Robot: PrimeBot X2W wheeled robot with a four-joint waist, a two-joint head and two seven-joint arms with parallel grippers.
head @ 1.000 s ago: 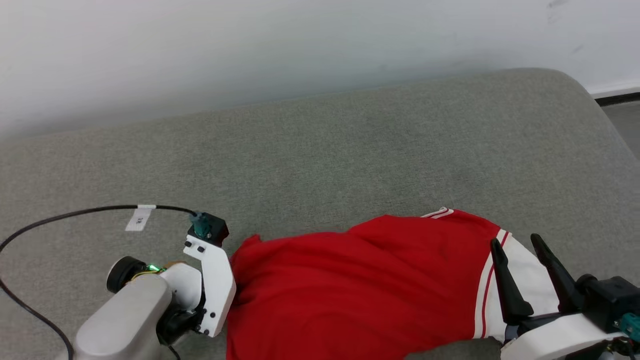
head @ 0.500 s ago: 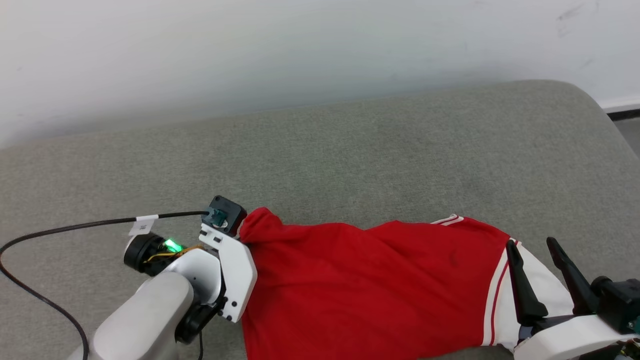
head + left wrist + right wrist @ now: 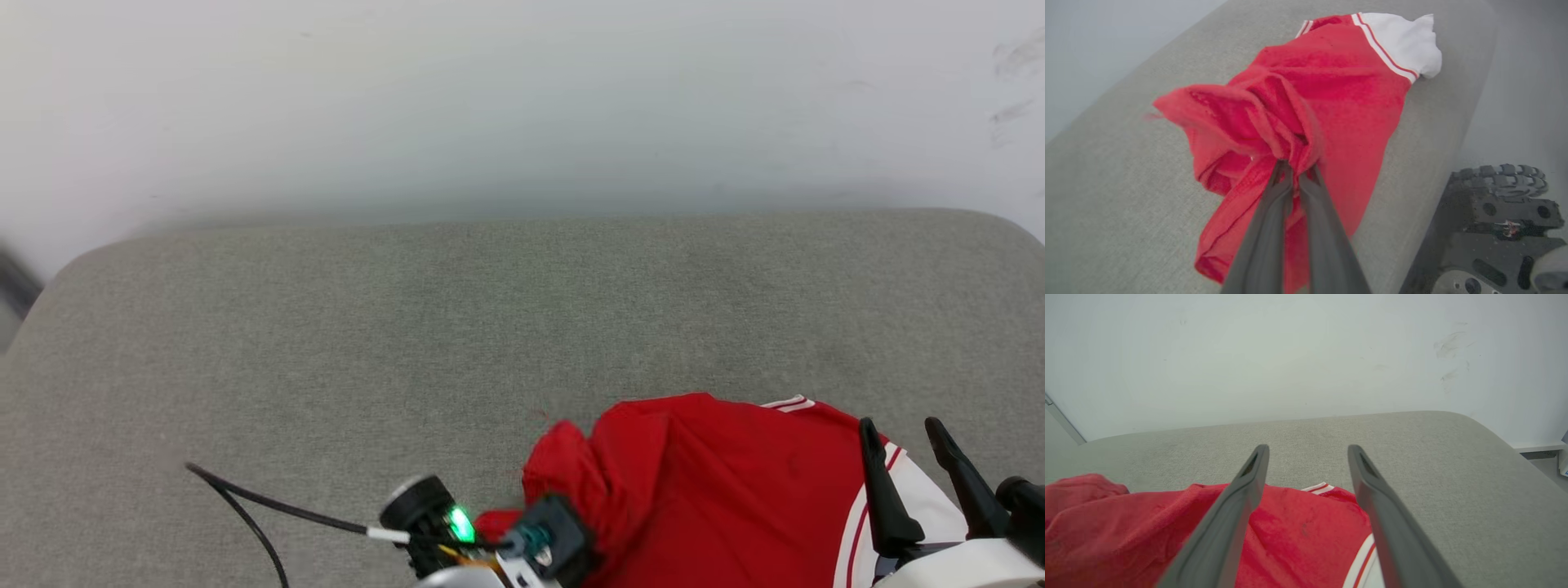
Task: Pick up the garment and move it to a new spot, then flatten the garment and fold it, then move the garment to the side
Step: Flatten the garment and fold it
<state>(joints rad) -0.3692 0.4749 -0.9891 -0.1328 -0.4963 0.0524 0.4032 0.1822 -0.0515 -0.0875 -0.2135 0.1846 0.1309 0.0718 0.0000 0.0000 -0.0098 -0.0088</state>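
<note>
**Left gripper [image 3: 1294, 166] pinching the garment [image 3: 1339, 81]**

We are clamping our left fingers together on a bunched red fold. The garment is lying at the near right of the grey surface [image 3: 367, 327]. Our right gripper [image 3: 1308, 451] is hovering above the sleeve end, fingers spread wide, holding nothing.

Soft cloth garment [image 3: 1355, 94] (matt)

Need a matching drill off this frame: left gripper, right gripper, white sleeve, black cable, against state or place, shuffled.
Column A
1. left gripper
2. right gripper
3. white sleeve
4. black cable

Column B
a. open, holding nothing
b. looping out from the left arm, left of the garment
c. shut on bunched red fabric
d. at the garment's end farthest from the left gripper

Pairs: 1-c; 2-a; 3-d; 4-b
</note>
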